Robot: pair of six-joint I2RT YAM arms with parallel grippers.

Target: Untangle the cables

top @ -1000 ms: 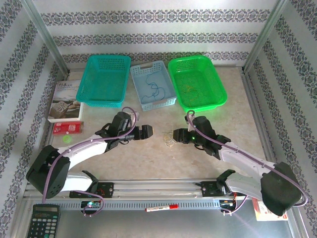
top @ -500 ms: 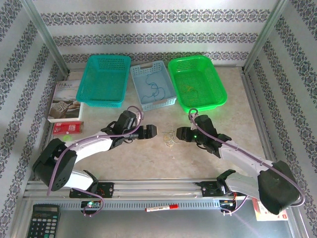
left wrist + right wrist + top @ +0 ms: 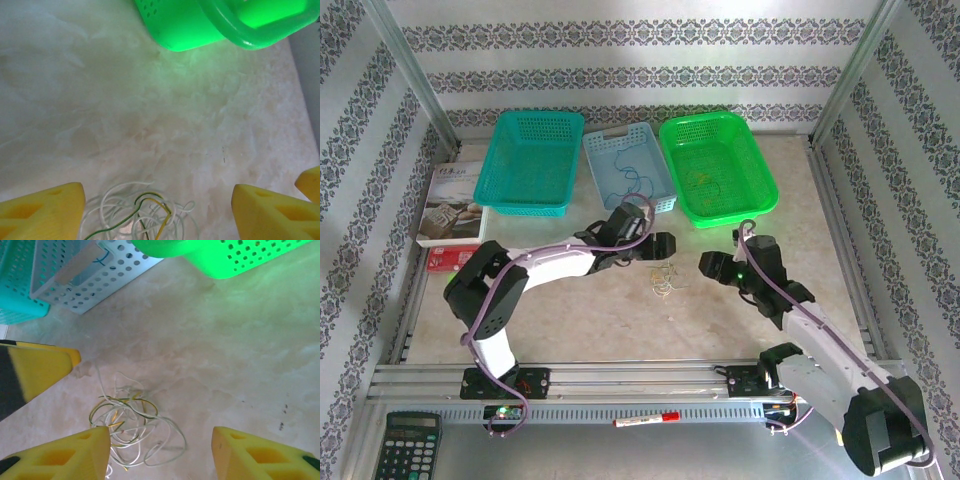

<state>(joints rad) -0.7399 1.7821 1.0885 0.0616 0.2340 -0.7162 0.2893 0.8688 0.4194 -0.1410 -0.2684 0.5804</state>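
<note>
Your cables lie in one loose bunch on the bare worktop, in front of the gap between the light blue basket and the green basket. From the right wrist you see them best: mostly whitish loops, with yellow and dark green strands woven through the middle. They rest flat and nothing lifts them.

Your left gripper reaches across from the left and sits just behind the bunch. Its jaws stand wide apart and hold nothing. In the left wrist view the bunch lies low between the two yellow fingers. The white loops run close to the left one, and you cannot tell whether they touch it.

Your right gripper is just to the right of the bunch, facing it. It too is spread open and has hold of nothing. From its wrist camera the cables lie ahead, nearer the left finger than the right. A finger of the left gripper shows at the left edge of that view, beside the bunch.

One dark cable lies inside the light blue basket. The teal basket stands to its left, well apart from the bunch.
</note>
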